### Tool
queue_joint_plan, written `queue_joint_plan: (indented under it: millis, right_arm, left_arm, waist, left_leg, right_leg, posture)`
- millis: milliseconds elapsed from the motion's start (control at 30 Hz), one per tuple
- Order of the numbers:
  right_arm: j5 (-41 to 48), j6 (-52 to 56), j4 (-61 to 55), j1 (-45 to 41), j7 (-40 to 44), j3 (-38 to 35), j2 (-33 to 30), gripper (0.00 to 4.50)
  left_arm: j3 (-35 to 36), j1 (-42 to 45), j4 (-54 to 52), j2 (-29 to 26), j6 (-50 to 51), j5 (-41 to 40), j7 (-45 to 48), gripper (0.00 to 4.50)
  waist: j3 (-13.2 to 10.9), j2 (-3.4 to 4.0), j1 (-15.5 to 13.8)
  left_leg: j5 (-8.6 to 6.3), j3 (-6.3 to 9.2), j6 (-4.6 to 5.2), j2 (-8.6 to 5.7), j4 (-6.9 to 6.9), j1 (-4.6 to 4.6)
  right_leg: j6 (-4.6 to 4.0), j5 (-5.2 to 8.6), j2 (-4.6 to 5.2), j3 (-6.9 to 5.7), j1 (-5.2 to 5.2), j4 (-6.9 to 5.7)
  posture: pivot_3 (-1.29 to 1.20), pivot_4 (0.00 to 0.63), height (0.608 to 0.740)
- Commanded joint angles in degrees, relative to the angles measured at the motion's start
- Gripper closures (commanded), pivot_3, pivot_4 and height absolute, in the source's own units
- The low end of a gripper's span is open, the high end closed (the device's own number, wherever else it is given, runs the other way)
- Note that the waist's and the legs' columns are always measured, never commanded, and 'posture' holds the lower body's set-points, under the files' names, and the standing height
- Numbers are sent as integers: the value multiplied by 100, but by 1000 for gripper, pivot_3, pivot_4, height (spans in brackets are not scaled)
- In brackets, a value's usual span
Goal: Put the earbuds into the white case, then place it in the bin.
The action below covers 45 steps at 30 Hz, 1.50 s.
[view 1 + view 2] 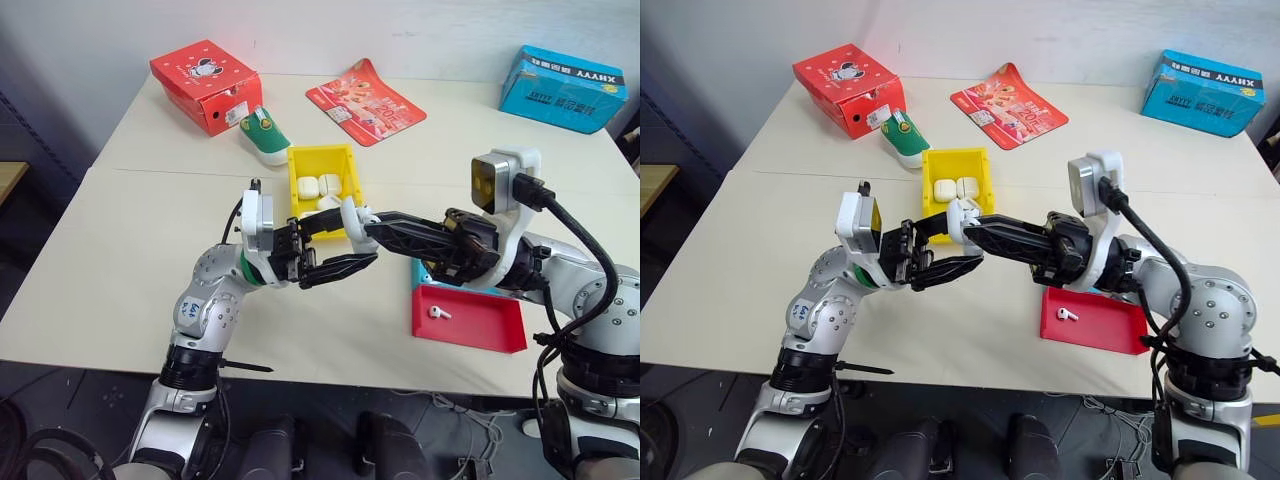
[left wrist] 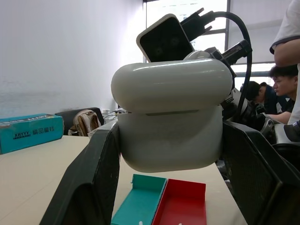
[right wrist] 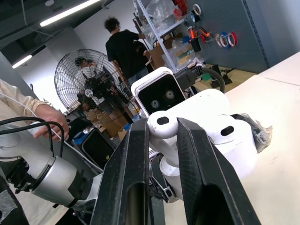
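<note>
Two grippers meet above the middle of the surface (image 1: 120, 270), just before the bin (image 1: 322, 160). The left gripper (image 1: 345, 245) clamps the white case (image 1: 352, 218); one earbud (image 1: 438, 312) lies in the red tray (image 1: 470, 322).

Left wrist view: the case's lid is wide open.

Right wrist view: the right gripper (image 3: 161, 126) pinches an earbud at the case. I think it goes in next, gently.

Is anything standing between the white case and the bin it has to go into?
Nothing visible does. The white case is held between the left hand's fingers above the table, with the right hand at its lid. The yellow bin lies just beyond, open-topped, already holding white cases that leave little free floor.
</note>
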<state>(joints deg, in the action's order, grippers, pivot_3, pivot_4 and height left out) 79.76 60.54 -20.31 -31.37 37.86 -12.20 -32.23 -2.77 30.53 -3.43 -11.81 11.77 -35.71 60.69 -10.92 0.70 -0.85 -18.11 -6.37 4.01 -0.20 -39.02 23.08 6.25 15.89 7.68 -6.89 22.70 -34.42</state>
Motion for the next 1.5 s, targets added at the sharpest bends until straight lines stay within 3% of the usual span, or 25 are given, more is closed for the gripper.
queue_joint_plan:
  millis: [33, 233, 333, 433, 600, 700, 800, 1100, 1133, 1333, 1500]
  right_arm:
    - [-193, -37, -151, 124, 26, 202, -98, 4058]
    - [-522, -383, -157, 163, 60, 181, -131, 2117]
    - [-109, -214, -184, 170, 216, -54, -409, 1095]
    - [677, 297, -156, 476, 459, -360, -1103, 16]
    - [251, 14, -214, 916, 680, -685, -1608, 16]
    - [-1246, -1032, -461, 971, 952, -406, -1629, 16]
    - [-2137, -1730, -686, 880, 1165, -22, -1514, 970]
    - [-3473, -2515, -853, 516, 1427, 1203, -1088, 4291]
    - [-3560, -2546, -832, 471, 1469, 1275, -1071, 4460]
    - [-4365, -2533, -930, 319, 1247, 1835, -1077, 4460]
    - [-4659, -2266, -886, 364, 1293, 1798, -1403, 4460]
  left_arm:
    - [58, 111, -208, 121, -139, -122, -28, 1700]
    - [71, 132, -232, 138, -144, -143, -37, 1700]
    - [82, 115, -245, 85, -105, -122, -16, 1700]
    - [121, 60, -263, -93, -28, -77, 34, 1700]
    - [2, -53, -379, -557, 66, 244, -8, 1700]
    - [-498, -51, -322, -1100, -247, 1199, 85, 1700]
    - [-814, 56, -178, -1303, -296, 1788, -138, 1700]
    - [-1101, 341, -34, -1144, -102, 2190, -355, 1700]
    - [-1103, 363, -17, -1129, -86, 2194, -357, 1700]
    - [-1036, 277, -163, -1233, 114, 2153, -346, 1700]
    - [-977, 209, -312, -1241, 237, 2068, -377, 1700]
  waist:
    - [0, 0, -2]
    - [0, 0, 1]
    - [0, -1, -18]
    - [-2, -3, -62]
    - [-2, -3, -31]
    - [-2, -3, -30]
    - [-1, -2, -46]
    - [-2, -4, -48]
    - [-2, -4, -47]
    - [-2, -3, -41]
    - [-2, -3, -58]
  left_leg:
    - [0, 0, 0, 0, 0, 0]
    - [0, 0, 1, 0, 0, 1]
    - [0, 0, 1, 0, 0, 1]
    - [-1, 9, 4, -1, -2, 7]
    - [-5, 16, 8, 0, -2, 9]
    - [-3, 13, 5, 1, -2, 7]
    - [-1, 7, -1, 1, 1, 6]
    - [-2, 15, 0, 0, 1, 13]
    - [-2, 15, 0, 0, 1, 13]
    - [0, 16, 0, 0, -1, 13]
    - [0, 22, 0, -1, -3, 13]
  right_leg:
    - [0, 0, 0, 0, 0, 0]
    - [1, -1, 0, 0, 0, 1]
    - [2, -1, -1, 0, 0, 1]
    - [1, -1, 3, -8, -2, 7]
    - [2, -1, 6, -17, -11, 33]
    - [5, -3, 2, -15, -10, 42]
    - [6, -3, -5, -15, -5, 42]
    - [15, -8, 0, -17, -7, 34]
    - [15, -8, -1, -18, -7, 35]
    - [15, -8, -4, -27, -9, 33]
    - [15, -8, -2, -33, -12, 34]
  posture:
    - [0, 150, 740]
    - [0, 150, 740]
    - [0, 150, 740]
    - [0, 150, 740]
    - [0, 150, 740]
    - [0, 150, 740]
    - [0, 150, 740]
    - [0, 150, 740]
    - [0, 150, 740]
    - [0, 150, 740]
    - [0, 150, 740]
